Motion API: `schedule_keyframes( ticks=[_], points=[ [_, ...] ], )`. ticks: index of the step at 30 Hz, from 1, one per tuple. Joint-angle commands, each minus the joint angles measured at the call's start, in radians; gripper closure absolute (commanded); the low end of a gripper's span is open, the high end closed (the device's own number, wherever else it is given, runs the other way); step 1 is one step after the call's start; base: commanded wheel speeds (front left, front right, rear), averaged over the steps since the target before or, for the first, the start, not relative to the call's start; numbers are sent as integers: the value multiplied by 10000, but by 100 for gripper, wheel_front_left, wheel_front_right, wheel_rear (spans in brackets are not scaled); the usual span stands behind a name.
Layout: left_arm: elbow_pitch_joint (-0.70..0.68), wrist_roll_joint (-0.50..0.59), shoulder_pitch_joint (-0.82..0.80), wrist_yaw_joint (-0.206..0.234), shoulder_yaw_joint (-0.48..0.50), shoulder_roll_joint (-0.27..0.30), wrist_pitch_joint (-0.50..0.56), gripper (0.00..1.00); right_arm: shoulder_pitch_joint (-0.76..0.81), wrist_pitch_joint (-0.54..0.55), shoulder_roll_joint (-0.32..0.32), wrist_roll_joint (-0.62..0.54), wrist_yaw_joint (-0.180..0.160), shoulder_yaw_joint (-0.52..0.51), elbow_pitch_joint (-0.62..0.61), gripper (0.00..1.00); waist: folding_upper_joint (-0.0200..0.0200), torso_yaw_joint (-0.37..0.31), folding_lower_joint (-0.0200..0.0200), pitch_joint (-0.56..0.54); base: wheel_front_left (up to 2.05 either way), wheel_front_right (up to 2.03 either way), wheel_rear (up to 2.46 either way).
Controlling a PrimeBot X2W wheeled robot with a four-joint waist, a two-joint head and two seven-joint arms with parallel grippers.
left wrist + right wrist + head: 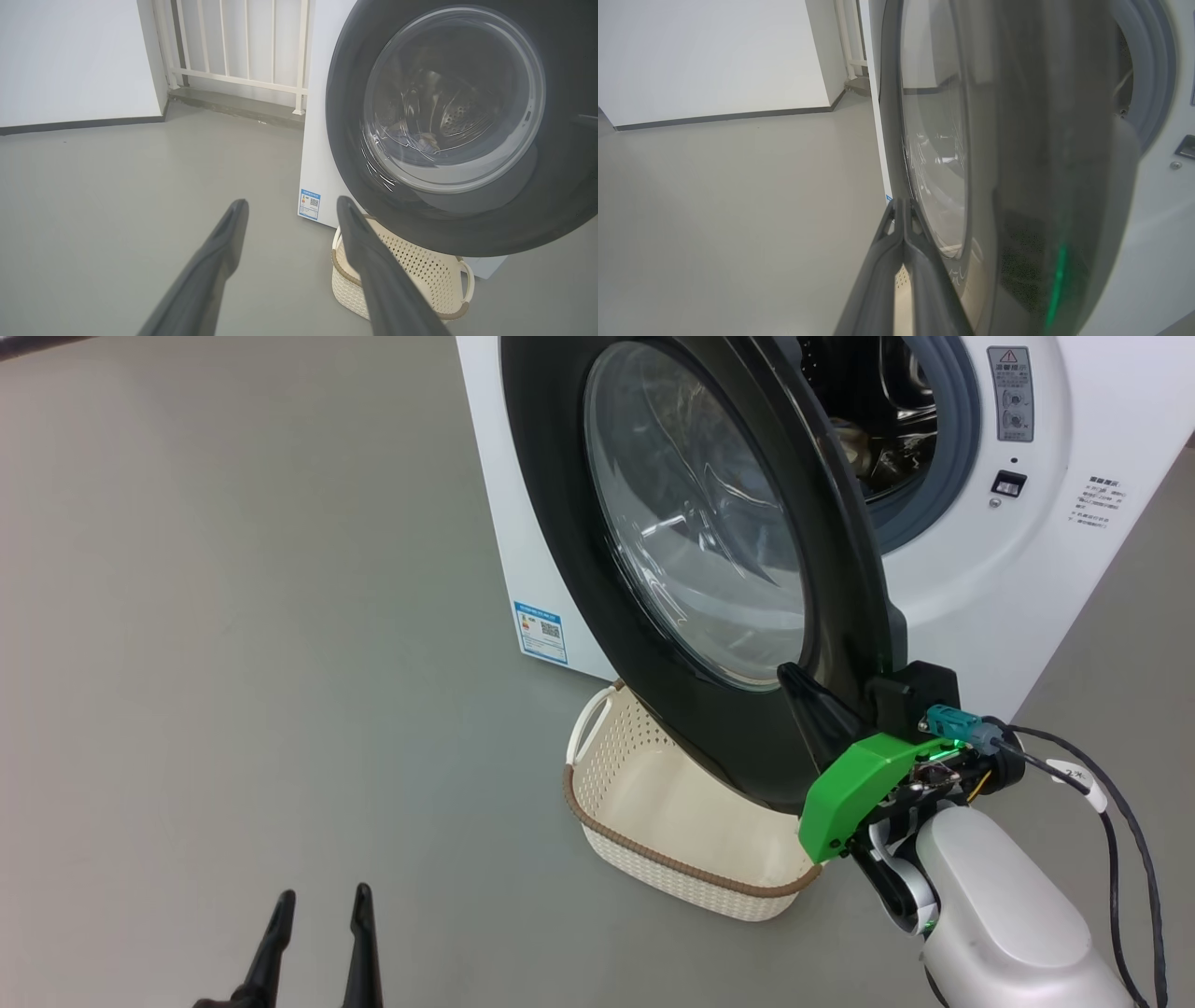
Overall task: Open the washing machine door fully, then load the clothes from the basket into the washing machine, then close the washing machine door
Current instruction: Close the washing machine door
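the washing machine point(980, 579) stands with its door point(691, 523) half open over the basket point(672, 882) on the floor point(233, 663). right gripper point(903, 205), pressed shut and empty, touches the door's rim; left gripper point(322, 896) spread wide, holding nothing.

The cream perforated plastic basket point(635, 845) stands on the grey floor point(233, 663) before the white front-loading washing machine point(980, 579), beneath its half-open round black-rimmed glass door point(551, 504). The right gripper point(792, 674) lies at the door's lower edge; the left gripper point(322, 901) hangs well left of the basket
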Motion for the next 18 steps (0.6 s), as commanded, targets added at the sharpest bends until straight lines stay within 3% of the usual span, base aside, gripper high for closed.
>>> schedule_keyframes(
  ticks=[1,18],
  points=[
    [-143,-30,-513,-7,369,63,-109,0,-409,-144,110,38,44,90,-202,100,0,1,0,7,0,0,0],
    [44,52,-760,-250,290,-183,-143,0,-1105,-630,-15,19,44,-456,1067,100,0,42,0,352,0,0,0]
  ],
)
